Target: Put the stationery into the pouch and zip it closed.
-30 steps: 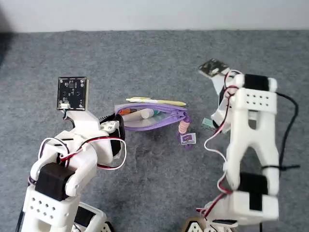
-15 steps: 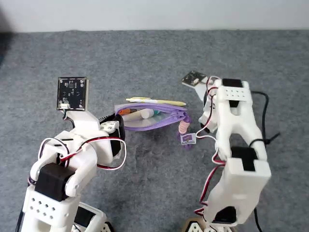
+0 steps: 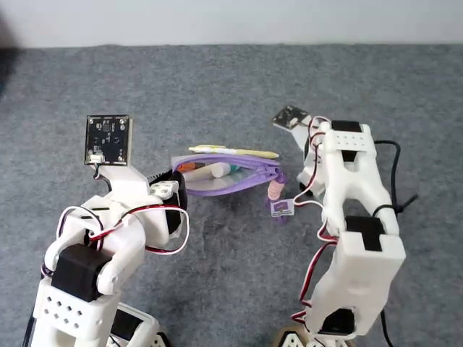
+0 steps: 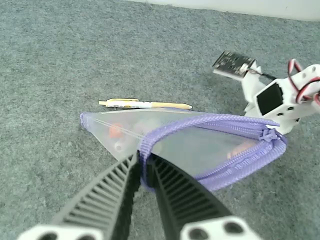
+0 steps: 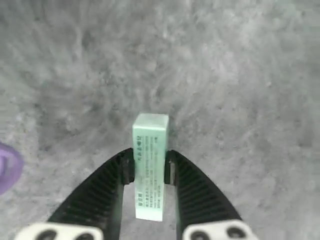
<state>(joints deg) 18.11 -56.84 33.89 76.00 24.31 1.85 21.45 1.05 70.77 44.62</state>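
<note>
The clear pouch (image 3: 226, 178) with a purple zipper lies open at mid-table, several stationery items inside it. My left gripper (image 4: 144, 161) is shut on the zipper edge of the pouch (image 4: 200, 150) at its left end; from above that gripper (image 3: 176, 190) sits at the pouch's left tip. A yellow pen (image 3: 233, 152) lies just behind the pouch, outside it, and shows as the pen (image 4: 145, 104) in the left wrist view. My right gripper (image 5: 149, 161) is shut on a pale green eraser (image 5: 150, 134) that rests on the carpet to the right of the pouch.
A pink zipper charm (image 3: 275, 189) and a purple tag (image 3: 281, 207) trail from the pouch's right end, close to the right arm (image 3: 347, 188). Grey carpet (image 3: 239, 94) covers the table, with free room behind the pen.
The right arm has swung left towards the pouch and now covers the green eraser in the high view. The left arm and the pouch have stayed put.
</note>
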